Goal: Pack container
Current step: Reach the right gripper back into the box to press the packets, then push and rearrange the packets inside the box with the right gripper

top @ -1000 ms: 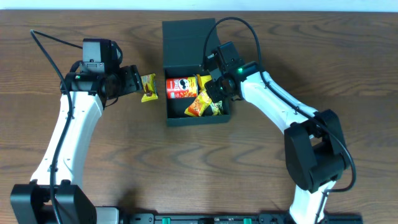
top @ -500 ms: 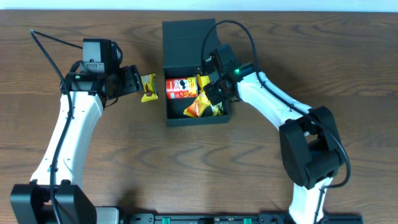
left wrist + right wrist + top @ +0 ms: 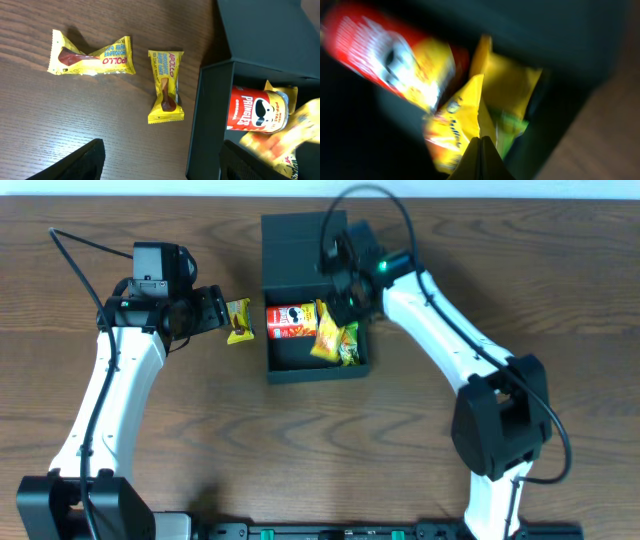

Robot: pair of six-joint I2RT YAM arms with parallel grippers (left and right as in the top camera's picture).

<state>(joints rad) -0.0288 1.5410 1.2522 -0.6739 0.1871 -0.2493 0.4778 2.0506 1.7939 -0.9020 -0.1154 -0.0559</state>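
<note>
gripping, right tool point(image 3: 340, 308): fingers pressed together on the top edge of a yellow-orange packet point(image 3: 327, 342); the right wrist view is blurred, but the closed tips point(image 3: 480, 145) meet the packet point(image 3: 457, 120) at its edge.
location, right tool: over the right rear part of the open container.
container point(image 3: 318, 372): dark teal-green box at the far middle of the surface point(image 3: 200, 430), lid flap folded open to the far side.
contents: pringles can point(image 3: 290, 321) lying on its side at the left rear; yellow-orange packet hangs beside it; green-and-yellow packet point(image 3: 350, 345) against the right wall.
left tool point(image 3: 213, 310): fingers spread wide, nothing between them, well above the surface left of the container.
left wrist view: two yellow apollo packets on the wood, one point(image 3: 91, 57) further from the container, one point(image 3: 166, 86) just beside its wall point(image 3: 210, 115), apart from each other.
overhead view: only one apollo packet point(image 3: 238, 320) shows, just ahead of the left tool.
</note>
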